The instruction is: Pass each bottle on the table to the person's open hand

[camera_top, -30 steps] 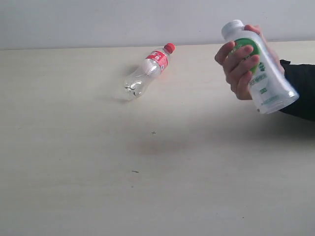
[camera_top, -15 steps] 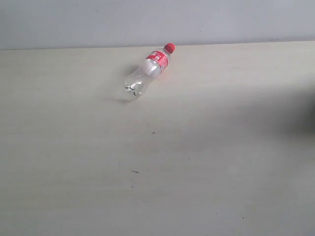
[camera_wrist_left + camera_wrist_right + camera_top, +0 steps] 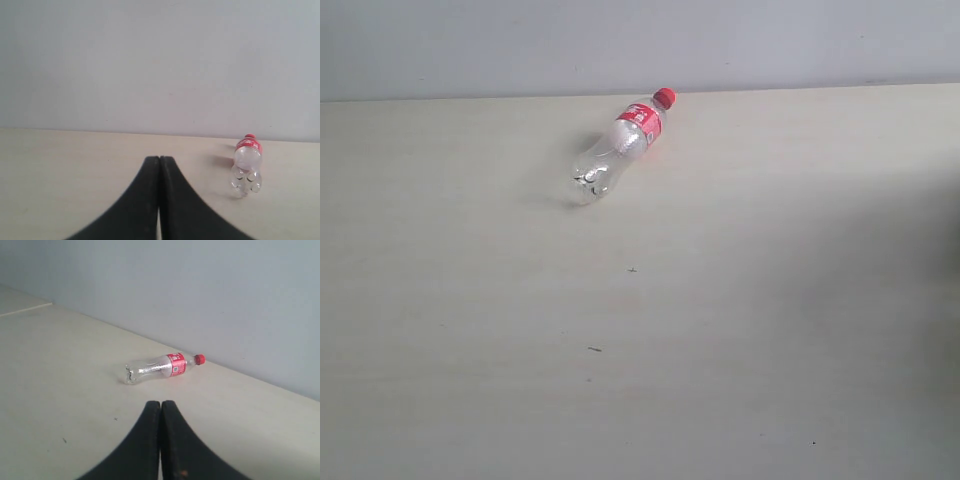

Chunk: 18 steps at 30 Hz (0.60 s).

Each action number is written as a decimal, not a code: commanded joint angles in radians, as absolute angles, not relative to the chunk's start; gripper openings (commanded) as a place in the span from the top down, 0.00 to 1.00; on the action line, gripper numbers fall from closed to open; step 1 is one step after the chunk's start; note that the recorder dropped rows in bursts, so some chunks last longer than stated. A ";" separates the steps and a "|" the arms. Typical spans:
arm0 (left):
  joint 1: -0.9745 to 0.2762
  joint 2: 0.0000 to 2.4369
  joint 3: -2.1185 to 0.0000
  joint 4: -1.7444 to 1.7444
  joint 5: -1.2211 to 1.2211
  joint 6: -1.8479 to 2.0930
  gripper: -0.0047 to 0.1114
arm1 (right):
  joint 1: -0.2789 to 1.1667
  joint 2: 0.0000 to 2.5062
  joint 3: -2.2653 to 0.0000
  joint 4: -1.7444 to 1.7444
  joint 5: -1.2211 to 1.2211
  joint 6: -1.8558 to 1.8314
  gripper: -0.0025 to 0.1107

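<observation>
One bottle shows: the clear cola-shaped bottle with red label and cap lies on its side on the pale beige table, near the far edge, cap toward the wall. It also shows in the left wrist view and the right wrist view. My left gripper is shut and holds nothing, well short of the bottle. My right gripper is shut on nothing too, a stretch away from it. Neither gripper shows in the exterior view. The person's hand and the yellow, floral-label and white bottles are out of view.
A plain grey wall rises behind the table's far edge. A few tiny dark specks mark the tabletop. A dim shadow lies over the table's right side.
One second ago a hand in a black sleeve held the white green-label bottle at the right of the exterior view; it has left the view. The cola-shaped bottle has not moved.
</observation>
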<state>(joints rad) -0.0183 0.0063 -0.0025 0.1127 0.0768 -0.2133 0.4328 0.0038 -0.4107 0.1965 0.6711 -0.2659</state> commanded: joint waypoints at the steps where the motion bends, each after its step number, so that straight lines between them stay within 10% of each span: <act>1: -0.019 0.000 0.000 0.116 0.073 -0.212 0.96 | 0.436 0.000 -0.328 0.173 0.551 -0.266 0.98; 18: -0.019 0.000 0.000 0.116 0.073 -0.212 0.96 | 0.436 0.000 -0.232 0.064 0.523 -0.263 0.98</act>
